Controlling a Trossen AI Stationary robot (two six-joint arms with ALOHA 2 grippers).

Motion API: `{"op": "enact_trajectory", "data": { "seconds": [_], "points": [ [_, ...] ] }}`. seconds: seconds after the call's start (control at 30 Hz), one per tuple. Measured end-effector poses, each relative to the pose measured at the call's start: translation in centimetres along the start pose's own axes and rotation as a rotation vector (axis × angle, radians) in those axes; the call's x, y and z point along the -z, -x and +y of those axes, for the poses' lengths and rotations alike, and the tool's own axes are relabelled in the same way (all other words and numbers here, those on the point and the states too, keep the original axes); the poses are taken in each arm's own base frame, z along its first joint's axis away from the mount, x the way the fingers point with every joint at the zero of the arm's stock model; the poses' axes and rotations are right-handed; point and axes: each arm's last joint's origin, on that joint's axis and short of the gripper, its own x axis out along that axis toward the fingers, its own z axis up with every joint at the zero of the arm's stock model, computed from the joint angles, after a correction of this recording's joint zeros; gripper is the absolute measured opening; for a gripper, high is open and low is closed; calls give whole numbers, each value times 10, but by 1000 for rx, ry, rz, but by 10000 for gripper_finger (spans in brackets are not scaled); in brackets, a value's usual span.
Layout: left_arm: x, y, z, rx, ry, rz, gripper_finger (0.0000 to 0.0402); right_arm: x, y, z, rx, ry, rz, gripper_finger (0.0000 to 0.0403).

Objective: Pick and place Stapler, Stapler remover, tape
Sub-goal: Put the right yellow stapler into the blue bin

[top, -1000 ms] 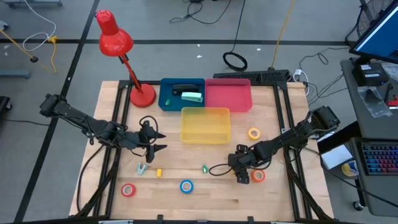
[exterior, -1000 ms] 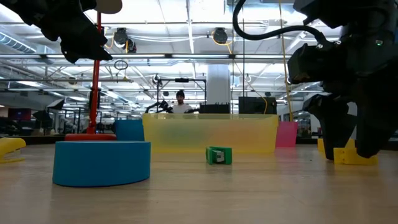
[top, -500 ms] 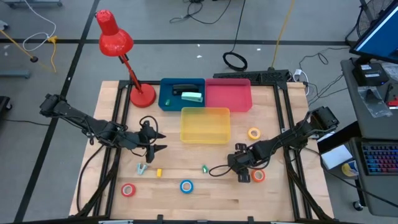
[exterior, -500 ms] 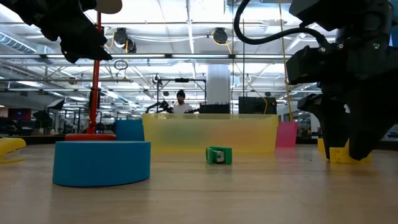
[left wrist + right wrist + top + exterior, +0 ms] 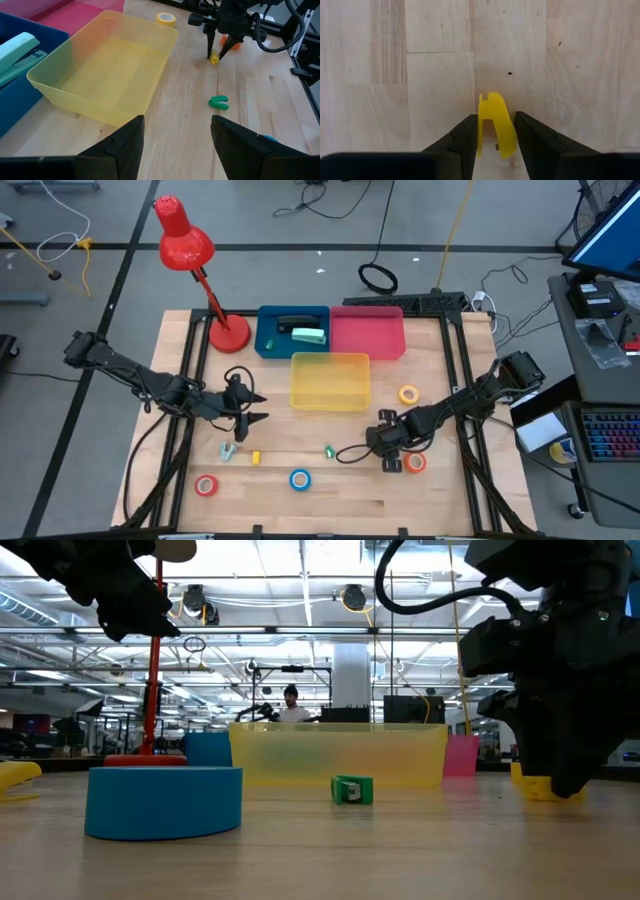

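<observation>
Yellow plastic staple remover (image 5: 495, 125) sits between your right gripper's (image 5: 494, 134) narrowed fingers, seemingly touching, ready for lifting. Left gripper (image 5: 175, 145) hangs partly open, waiting.

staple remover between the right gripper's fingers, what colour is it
Yellow. The staple remover shows best in the right wrist view, standing between the right gripper's narrowed fingers.

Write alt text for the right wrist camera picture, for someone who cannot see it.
Two dark fingers of the right gripper point down at a pale wooden table, with a small yellow staple remover standing between them. The fingers flank the remover closely on both sides.
</observation>
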Motion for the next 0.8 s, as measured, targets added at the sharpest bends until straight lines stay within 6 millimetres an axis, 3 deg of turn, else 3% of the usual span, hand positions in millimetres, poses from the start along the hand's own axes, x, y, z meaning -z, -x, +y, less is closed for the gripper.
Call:
{"op": "enact_trajectory", "data": {
  "seconds": [0.3,0.5,0.8],
  "points": [
    [0,0,0,1,5,-2,230,-3,14,3,-54,-59,-26,48],
    [-3,0,-2,16,21,-31,230,-16,42,10,-179,-143,-131,46],
    [-18,2,-9,84,-8,-179,230,-68,90,18,-300,-158,-607,51]
  ]
}}
